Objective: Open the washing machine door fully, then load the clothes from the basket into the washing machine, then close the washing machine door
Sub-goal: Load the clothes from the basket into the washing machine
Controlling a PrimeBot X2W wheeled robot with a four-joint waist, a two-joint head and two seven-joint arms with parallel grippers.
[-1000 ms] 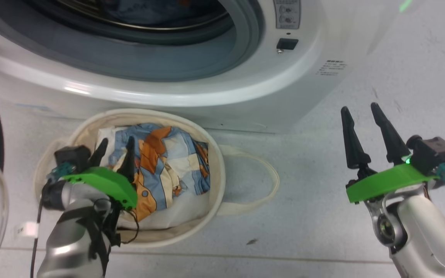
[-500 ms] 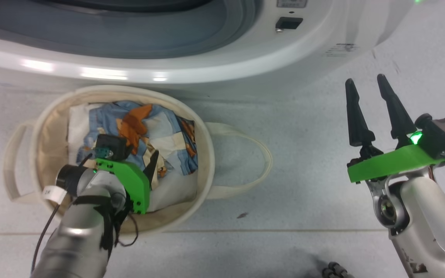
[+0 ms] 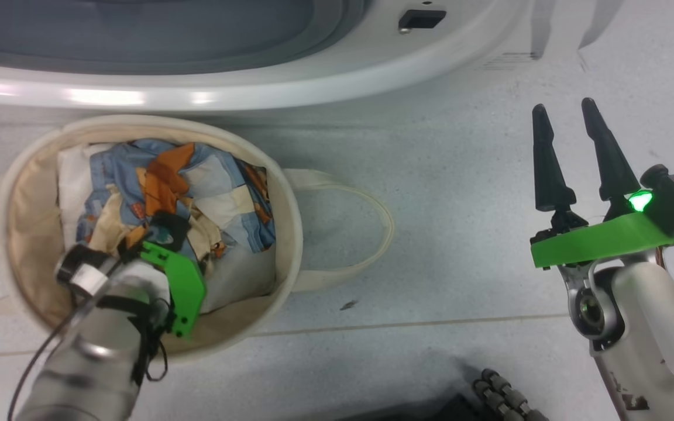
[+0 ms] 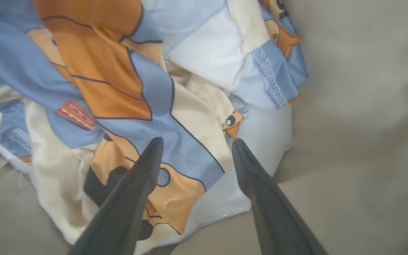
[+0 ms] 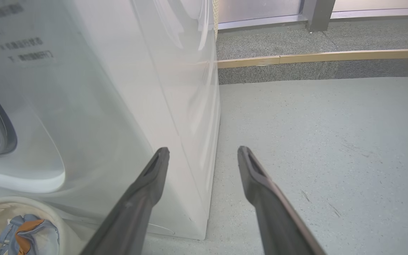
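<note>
**Left gripper** (image 4: 197,141): its two dark fingers (image 4: 133,184) stood spread apart, pointing down inside the basket (image 3: 290,234) with their tips at the clothes (image 4: 147,106). A fold of blue-and-orange print lay in the gap, with nothing pinched. Whether the tips touched the cloth could not be told.

**Clothes:** one crumpled heap of light blue, orange and cream fabric, lying over a plain white cloth (image 4: 260,148) in the basket's bottom.

**Basket:** one, round and cream-white, standing on the grey floor (image 3: 460,193) just in front of the washing machine (image 3: 325,82). Its two loop handles (image 3: 381,234) lay out flat, one to each side.

**Right gripper** (image 3: 564,105): two fingers likewise spread and empty, hovering over bare floor well apart from the basket, near the machine's front corner.

**Wrists:** one green plate (image 3: 600,242) sat on each, two in all.

**Machine opening:** the grey rubber ring (image 3: 138,35) ran uncovered along the upper edge of the head view.
</note>
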